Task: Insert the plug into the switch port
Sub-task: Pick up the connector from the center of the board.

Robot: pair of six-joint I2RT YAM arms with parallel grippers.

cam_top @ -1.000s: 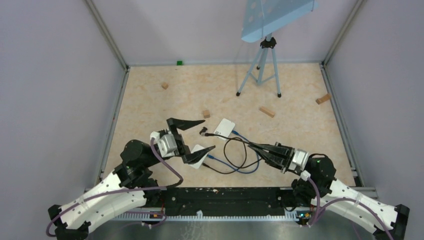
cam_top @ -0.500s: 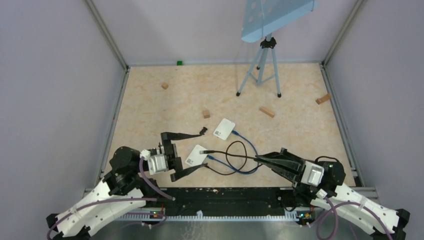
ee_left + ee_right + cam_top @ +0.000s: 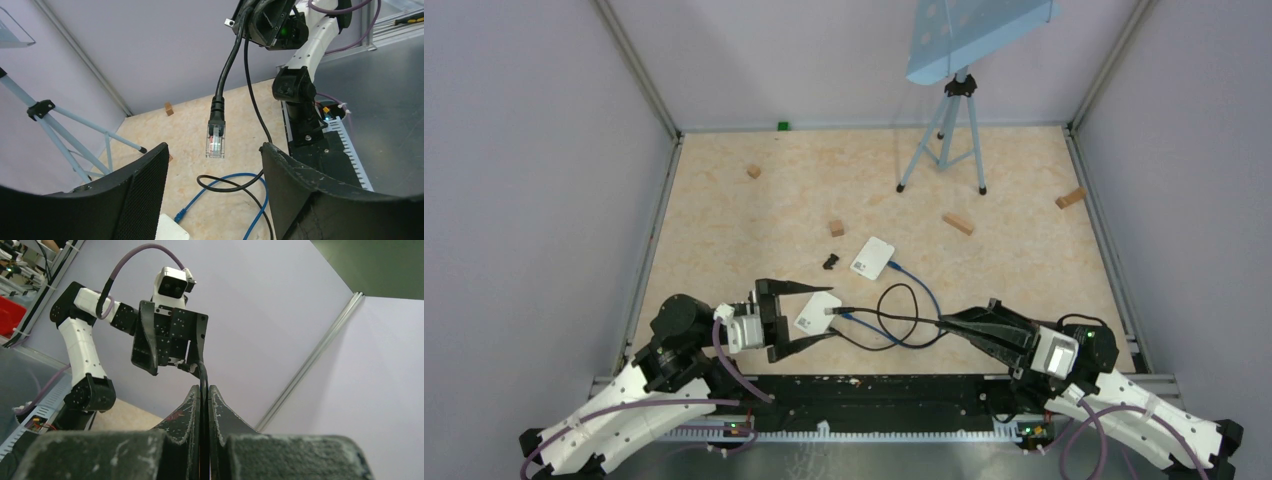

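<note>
A clear plug (image 3: 215, 141) hangs on a black cable (image 3: 227, 60), its tip high above the near white switch box (image 3: 812, 315). My right gripper (image 3: 942, 322) is shut on that cable, which runs up between its fingers (image 3: 192, 405) in the right wrist view. My left gripper (image 3: 830, 310) stands open around the plug, one finger on each side, apart from it. In the left wrist view the plug hangs between the left fingers (image 3: 135, 195), and only a corner of the box (image 3: 170, 231) shows. A blue cable (image 3: 914, 290) joins it to a second white box (image 3: 872, 257).
A tripod (image 3: 944, 130) with a blue panel stands at the back right. Wooden blocks lie at the far left (image 3: 753, 171), the middle (image 3: 836, 228) and the right (image 3: 957, 223). A small black piece (image 3: 830, 262) lies beside the far box. Walls close in both sides.
My left gripper has dropped back toward the near edge and narrowed its jaws around the plug. My right gripper has drawn back to the right with the cable.
</note>
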